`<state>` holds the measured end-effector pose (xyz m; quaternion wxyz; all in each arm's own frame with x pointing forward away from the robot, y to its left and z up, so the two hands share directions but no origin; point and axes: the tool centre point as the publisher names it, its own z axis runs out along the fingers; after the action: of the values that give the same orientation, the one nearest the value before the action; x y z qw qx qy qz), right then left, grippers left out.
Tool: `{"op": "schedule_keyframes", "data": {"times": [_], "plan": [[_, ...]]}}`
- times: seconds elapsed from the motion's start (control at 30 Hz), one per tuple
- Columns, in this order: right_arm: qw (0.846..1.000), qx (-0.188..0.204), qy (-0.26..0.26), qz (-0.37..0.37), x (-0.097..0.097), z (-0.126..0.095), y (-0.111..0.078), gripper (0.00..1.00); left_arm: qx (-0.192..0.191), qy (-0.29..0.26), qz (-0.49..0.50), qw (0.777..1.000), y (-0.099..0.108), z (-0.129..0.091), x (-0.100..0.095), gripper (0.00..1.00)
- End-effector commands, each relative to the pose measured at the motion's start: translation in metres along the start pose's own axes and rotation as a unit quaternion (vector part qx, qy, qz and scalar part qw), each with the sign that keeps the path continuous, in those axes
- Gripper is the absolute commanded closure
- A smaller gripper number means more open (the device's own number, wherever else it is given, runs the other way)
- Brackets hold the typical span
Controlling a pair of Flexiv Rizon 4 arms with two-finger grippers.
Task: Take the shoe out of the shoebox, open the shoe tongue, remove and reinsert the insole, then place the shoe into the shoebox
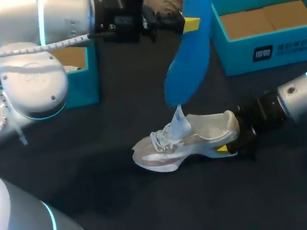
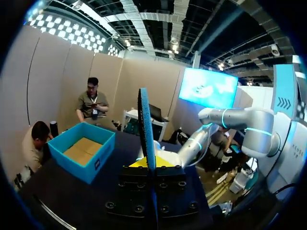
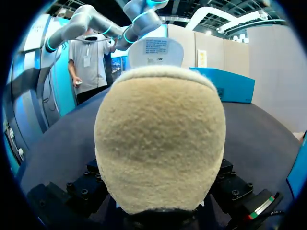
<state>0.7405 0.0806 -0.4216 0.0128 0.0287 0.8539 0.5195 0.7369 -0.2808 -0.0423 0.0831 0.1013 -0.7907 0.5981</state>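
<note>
A white shoe (image 1: 187, 139) rests on its sole on the dark table, toe pointing left and tongue (image 1: 180, 123) pulled up. My right gripper (image 1: 230, 146) comes in from the right and is shut on the shoe's heel. In the right wrist view the fuzzy beige outside of the heel fills the space between its fingers. The blue insole (image 1: 189, 49) hangs in the air above the shoe. My left gripper (image 1: 188, 23) is shut on the insole's upper part. In the left wrist view the insole (image 2: 146, 124) stands edge-on between the yellow tips.
An open blue shoebox (image 1: 268, 23) with a cardboard floor stands at the back right. A second blue box part (image 1: 79, 80) sits at the back left, under my left arm. Bare dark table lies in front of the shoe.
</note>
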Motion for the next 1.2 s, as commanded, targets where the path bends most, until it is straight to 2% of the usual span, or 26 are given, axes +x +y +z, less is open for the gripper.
{"op": "schedule_keyframes", "data": {"times": [0.03,0.27,0.53,0.6,0.87,1.2], "plan": [[1.000,0.001,-0.001,0.000,0.001,0.001,0.000,1.00,0.013,0.023,-0.040,0.999,-0.002,-0.023,0.007,1.00],[1.000,0.001,-0.001,0.000,0.001,0.001,0.000,1.00,0.035,0.070,-0.102,0.992,-0.027,-0.037,0.028,1.00],[1.000,0.001,-0.001,0.000,0.001,0.001,0.000,1.00,0.091,0.102,-0.162,0.977,-0.043,-0.044,0.048,1.00],[1.000,0.001,-0.001,0.000,0.001,0.001,0.000,1.00,0.100,0.098,-0.166,0.976,-0.044,-0.045,0.051,1.00],[1.000,0.001,-0.001,0.000,0.001,0.001,0.000,1.00,0.135,0.137,-0.217,0.957,-0.043,-0.045,0.078,1.00],[1.000,0.001,-0.001,0.000,0.001,0.001,0.000,1.00,0.147,0.167,-0.271,0.936,-0.035,-0.040,0.087,1.00]]}}
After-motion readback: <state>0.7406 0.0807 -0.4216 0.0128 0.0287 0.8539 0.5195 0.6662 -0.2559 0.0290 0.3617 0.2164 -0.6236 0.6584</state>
